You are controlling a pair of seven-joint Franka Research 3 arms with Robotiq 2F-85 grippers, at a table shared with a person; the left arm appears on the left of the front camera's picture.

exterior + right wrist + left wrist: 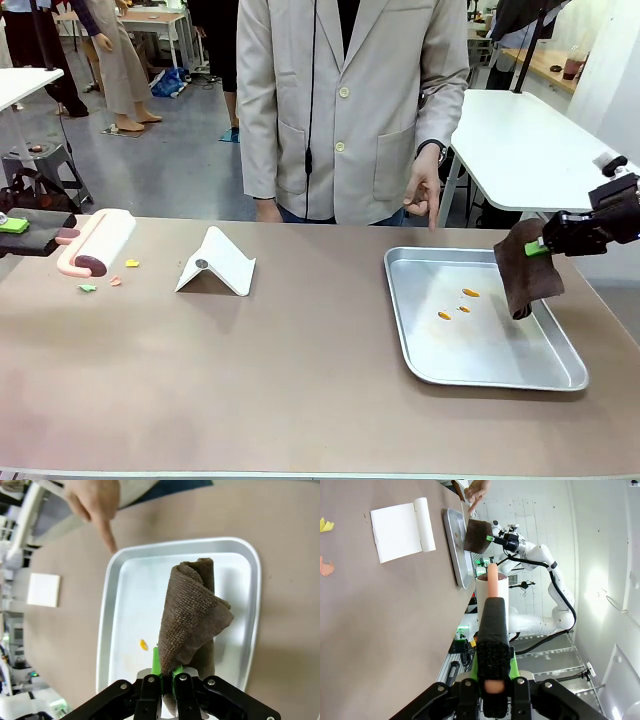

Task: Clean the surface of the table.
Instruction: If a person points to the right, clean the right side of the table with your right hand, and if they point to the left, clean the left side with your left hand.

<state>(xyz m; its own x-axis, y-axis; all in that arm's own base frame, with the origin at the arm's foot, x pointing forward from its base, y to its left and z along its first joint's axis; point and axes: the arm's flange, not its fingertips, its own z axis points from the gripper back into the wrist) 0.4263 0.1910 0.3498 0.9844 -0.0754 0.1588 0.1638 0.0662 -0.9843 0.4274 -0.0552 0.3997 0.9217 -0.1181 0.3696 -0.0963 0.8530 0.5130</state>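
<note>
Table (300, 380): taupe top fills the lower frame of the front view. A metal tray (470, 345) lies on it at lower right, with orange specks (470, 293) inside. Right gripper (545, 246), at the right edge, is pinched tight on a brown cloth (528, 275) hanging over the tray. Left gripper (14, 226), at the left edge, is clamped on a pink lint roller (100, 240), with coloured scraps (88, 288) just beside it. A person's hand (422, 190) points down, centre right.
</note>
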